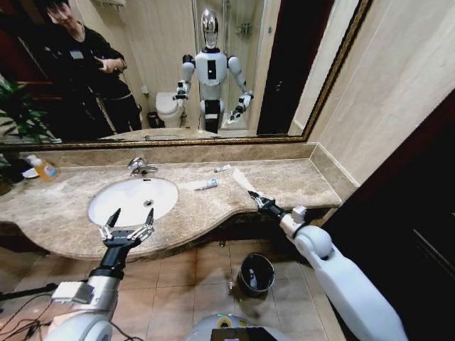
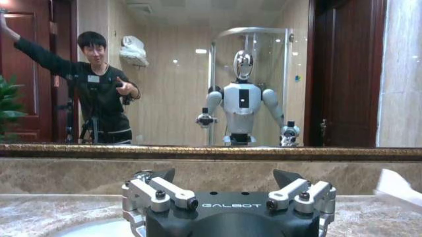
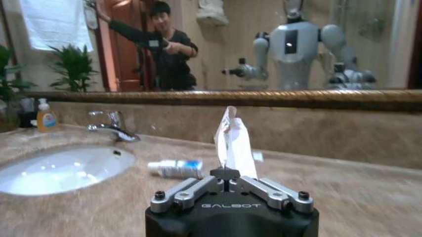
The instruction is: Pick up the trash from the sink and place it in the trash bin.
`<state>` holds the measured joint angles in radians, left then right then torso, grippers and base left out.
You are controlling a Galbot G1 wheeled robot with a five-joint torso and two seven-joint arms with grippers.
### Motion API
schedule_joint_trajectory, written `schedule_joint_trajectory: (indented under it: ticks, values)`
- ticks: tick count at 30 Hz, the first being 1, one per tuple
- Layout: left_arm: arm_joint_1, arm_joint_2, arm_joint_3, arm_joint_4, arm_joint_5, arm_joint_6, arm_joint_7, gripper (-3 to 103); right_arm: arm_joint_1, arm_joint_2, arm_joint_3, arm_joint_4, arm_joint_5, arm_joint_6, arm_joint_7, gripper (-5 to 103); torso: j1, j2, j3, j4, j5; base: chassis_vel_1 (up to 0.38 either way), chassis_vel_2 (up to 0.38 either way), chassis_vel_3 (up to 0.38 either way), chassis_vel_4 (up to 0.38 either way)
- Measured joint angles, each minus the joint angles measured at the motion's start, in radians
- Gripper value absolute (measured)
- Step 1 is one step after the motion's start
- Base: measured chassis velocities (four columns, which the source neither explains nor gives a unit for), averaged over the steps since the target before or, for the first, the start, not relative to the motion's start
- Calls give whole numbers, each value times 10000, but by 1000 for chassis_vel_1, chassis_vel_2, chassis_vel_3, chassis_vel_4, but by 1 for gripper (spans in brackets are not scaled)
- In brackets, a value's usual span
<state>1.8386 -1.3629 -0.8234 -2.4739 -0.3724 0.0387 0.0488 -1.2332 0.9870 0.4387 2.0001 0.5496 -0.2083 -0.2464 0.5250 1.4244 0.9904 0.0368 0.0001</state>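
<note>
Fingers of the right gripper (image 3: 228, 174) pinch a flat white packet (image 3: 232, 143) above the marble counter (image 1: 284, 181). Left gripper (image 1: 128, 226) hangs spread open over the sink (image 1: 131, 199). A white tube (image 1: 207, 185) lies nearby; the bin (image 1: 256, 273) stands below.

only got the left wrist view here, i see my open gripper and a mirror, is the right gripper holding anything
Observer: Yes. The right gripper is shut on a flat white packet, held upright above the counter.
Operator: any other trash around
Observer: A small white tube with blue marks lies on the counter just right of the sink, and a smaller piece lies nearer the mirror.
Operator: where's the bin
Observer: The black bin stands on the floor below the counter edge, between the two arms.
Operator: and my left gripper
Observer: The left gripper hangs open over the sink's front rim.
</note>
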Motion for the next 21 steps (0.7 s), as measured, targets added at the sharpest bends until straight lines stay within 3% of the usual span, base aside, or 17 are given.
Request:
schedule_joint_trajectory:
  ticks: [8,11,13,21]
  values:
    - [0,0,1,0,0,0,1,100,-3015,609,2095,860,-271,656,-733,0,0,0,0,-1,-1,0,0,0,0]
    - [0,-1,1,0,0,0,1,100,-3499,767,2376,977,-295,803,-889,0,0,0,-1,-1,0,0,0,0,0]
    - [0,-1,0,0,0,0,0,100,-4667,1149,3046,1045,-351,1436,-1427,0,-1,0,-1,0,0,0,0,0,0]
    - [0,0,1,1,0,0,1,100,-5653,1793,3463,220,-669,2797,-1886,0,-1,0,-1,0,-1,0,0,0,0]
